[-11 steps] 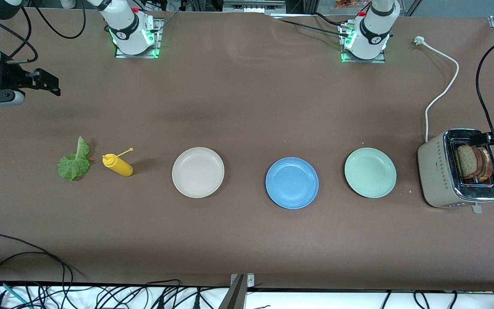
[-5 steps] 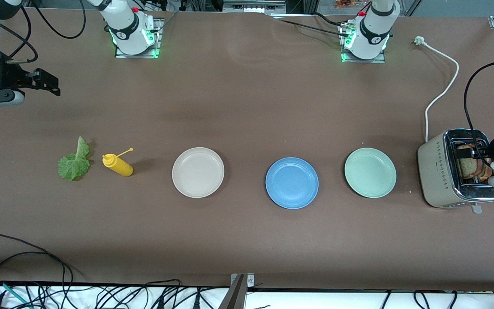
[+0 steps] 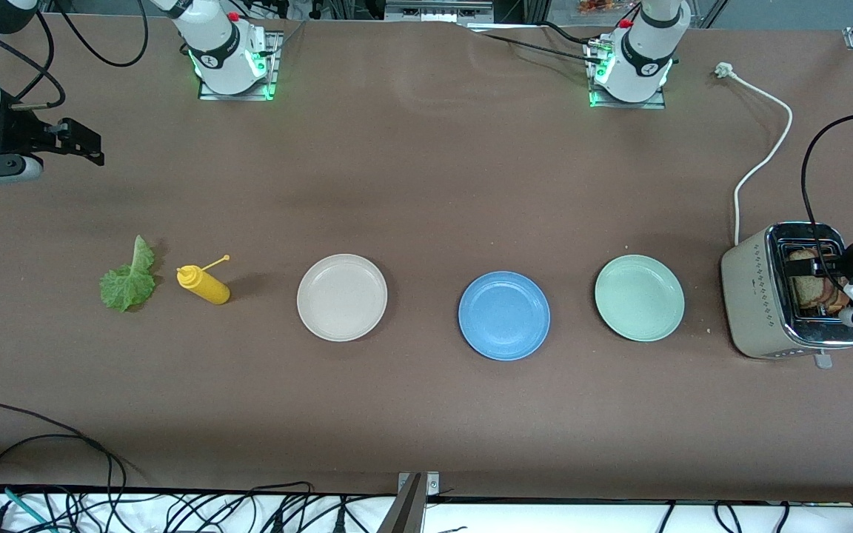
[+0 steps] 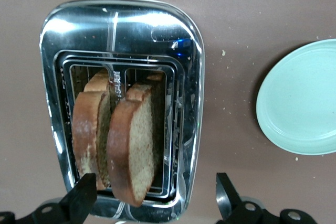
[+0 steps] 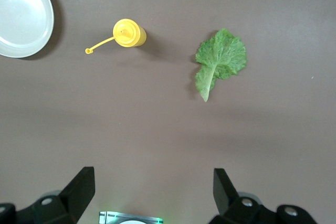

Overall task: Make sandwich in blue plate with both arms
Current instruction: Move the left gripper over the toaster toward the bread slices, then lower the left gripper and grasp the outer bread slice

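Left gripper (image 4: 152, 195) has dropped lower over the toaster (image 3: 760, 296), fingers spread wide around nothing.
Both bread slices (image 4: 134, 145) stand on edge in the toaster, long sides along its slots; a crooked grab could snag both. Right gripper (image 5: 152, 192) waits open, away from the toaster.

Illumination is even and bright from overhead; shadows are soft and short. The shiny chrome toaster (image 4: 121, 103) shows glare patches. All views are sharp.
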Tool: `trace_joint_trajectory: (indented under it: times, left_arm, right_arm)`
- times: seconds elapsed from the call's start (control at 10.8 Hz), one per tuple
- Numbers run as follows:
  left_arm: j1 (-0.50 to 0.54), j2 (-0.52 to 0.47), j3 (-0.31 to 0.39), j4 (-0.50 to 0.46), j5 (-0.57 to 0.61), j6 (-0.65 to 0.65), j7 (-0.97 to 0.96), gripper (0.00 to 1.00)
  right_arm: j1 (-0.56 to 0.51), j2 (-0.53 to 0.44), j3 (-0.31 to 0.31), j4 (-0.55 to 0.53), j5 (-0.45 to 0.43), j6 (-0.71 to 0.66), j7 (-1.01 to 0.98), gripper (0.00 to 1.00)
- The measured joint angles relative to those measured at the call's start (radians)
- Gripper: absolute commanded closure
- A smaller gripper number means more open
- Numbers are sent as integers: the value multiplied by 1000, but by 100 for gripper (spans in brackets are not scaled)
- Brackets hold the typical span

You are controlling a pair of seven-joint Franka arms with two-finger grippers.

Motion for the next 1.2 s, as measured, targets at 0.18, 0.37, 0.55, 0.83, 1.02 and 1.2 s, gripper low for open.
trace_joint_trajectory:
  times: [0.18,0.37,0.55,0.83,1.02,1.2]
  left_arm:
    - [6,13,0,0,0,14,1,8]
    - [14,18,0,0,0,16,4,25]
    - [16,18,0,0,0,17,37,42]
    - [16,18,0,2,0,17,44,75]
    - [16,18,0,2,0,17,46,100]
    - [16,18,0,2,0,17,48,100]
  right_arm:
    - [0,0,0,0,0,0,0,0]
    - [0,0,0,0,0,0,0,0]
    - [0,0,0,0,0,0,0,0]
    - [0,0,0,0,0,0,0,0]
    - [0,0,0,0,0,0,0,0]
    - [0,0,0,0,0,0,0,0]
